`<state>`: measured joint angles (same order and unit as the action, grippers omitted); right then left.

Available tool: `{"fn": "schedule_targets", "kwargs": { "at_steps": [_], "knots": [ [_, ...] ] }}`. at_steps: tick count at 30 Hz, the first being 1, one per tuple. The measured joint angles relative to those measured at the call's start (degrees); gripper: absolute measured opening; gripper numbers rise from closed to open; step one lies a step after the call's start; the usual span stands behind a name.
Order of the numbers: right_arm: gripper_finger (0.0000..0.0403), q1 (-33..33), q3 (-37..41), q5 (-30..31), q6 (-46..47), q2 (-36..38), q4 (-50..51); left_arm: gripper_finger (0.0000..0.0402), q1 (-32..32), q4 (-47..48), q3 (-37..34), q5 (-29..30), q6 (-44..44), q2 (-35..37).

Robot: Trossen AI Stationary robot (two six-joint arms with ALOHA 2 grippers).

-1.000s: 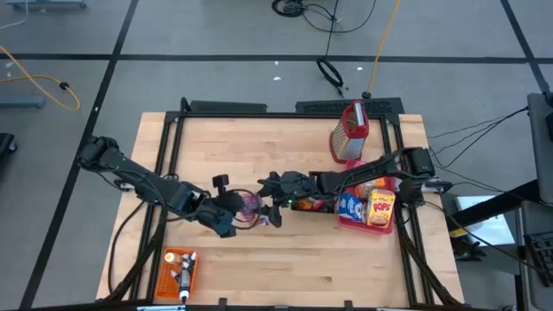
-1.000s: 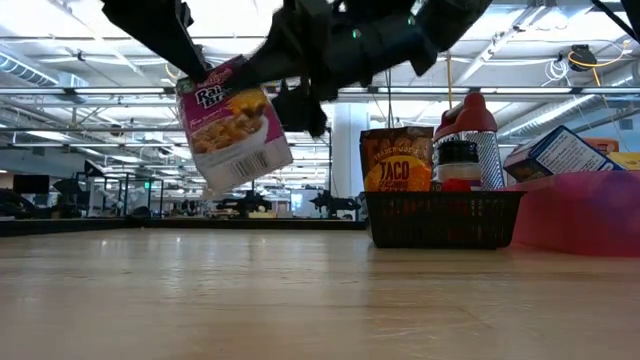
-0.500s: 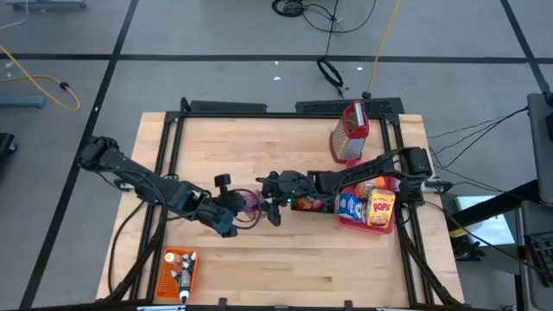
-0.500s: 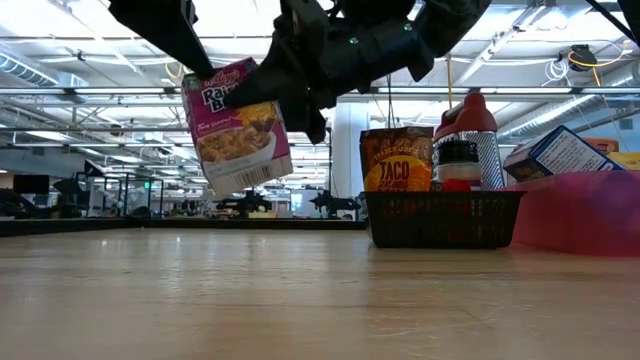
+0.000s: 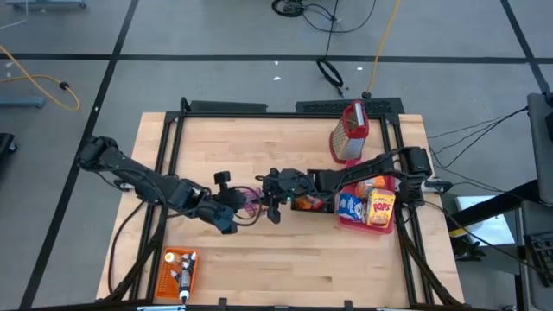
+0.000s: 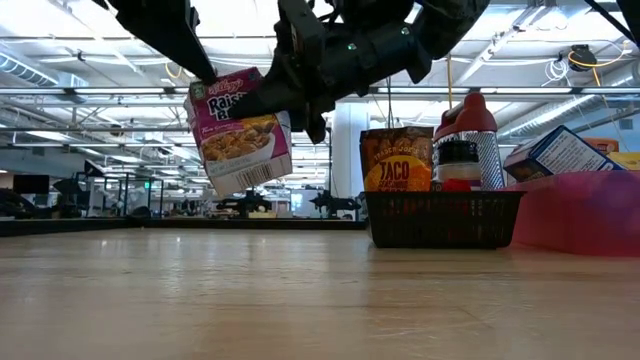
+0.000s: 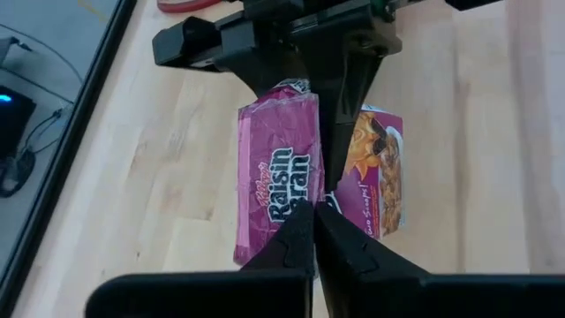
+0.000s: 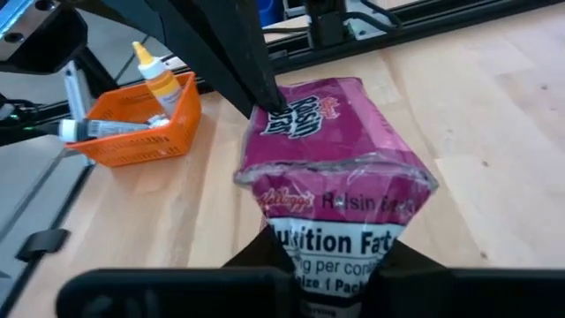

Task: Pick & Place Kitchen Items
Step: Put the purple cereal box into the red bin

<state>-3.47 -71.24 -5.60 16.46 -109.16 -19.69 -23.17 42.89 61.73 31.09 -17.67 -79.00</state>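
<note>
box: purple raisin bran box (image 6: 238, 133), in the air over mid surface (image 5: 259, 147), tilted, well clear of the wood.
left hand: left hand (image 7: 315, 215) pressed together, pinching 1 top corner of the box; thin grip on a folded edge.
right hand: right hand (image 8: 331, 256) clamped on the opposite end, fingers squeezing the cardboard so that end looks crumpled.
step (my guess): mid handover, both hands on 1 box at once.
risk 1: if the 2 arms pull apart w/o 1 letting go, the box could tear or buckle; cause = double grip on soft cardboard.
risk 2: if the left lets go, the box may swing or slip; cause = right hand holds only 1 end, box hangs off-centre.
risk 3: a drop from this height could bounce it off the surface edge.
nearby: black basket (image 6: 443, 218) w/ taco packet (image 6: 396, 160), red tray (image 5: 346, 220) w/ more boxes, orange crate (image 5: 165, 276) w/ small bottles; all well apart, low crash risk for now.
</note>
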Motion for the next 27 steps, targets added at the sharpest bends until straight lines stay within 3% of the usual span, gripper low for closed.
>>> {"fn": "schedule_targets", "kwargs": {
  "at_steps": [6,14,22,27],
  "knots": [
    [0.0023,0.34,-0.15,0.77,-1.39,1.23,1.5,0.0003,0.67,0.72,0.09,0.72,2.11,3.19],
    [0.0023,0.01,0.04,1.34,-3.92,5.62,8.19,0.0003,0.69,4.19,-0.02,8.37,0.73,13.35],
    [0.0024,-3.09,-0.05,19.13,-8.24,14.21,18.41,0.0003,0.58,3.94,-0.38,8.72,-0.96,18.08],
    [0.0023,-6.93,5.47,30.01,-7.64,23.42,21.19,0.0003,0.6,4.09,-0.99,8.48,-1.14,17.19]
  ]
}}
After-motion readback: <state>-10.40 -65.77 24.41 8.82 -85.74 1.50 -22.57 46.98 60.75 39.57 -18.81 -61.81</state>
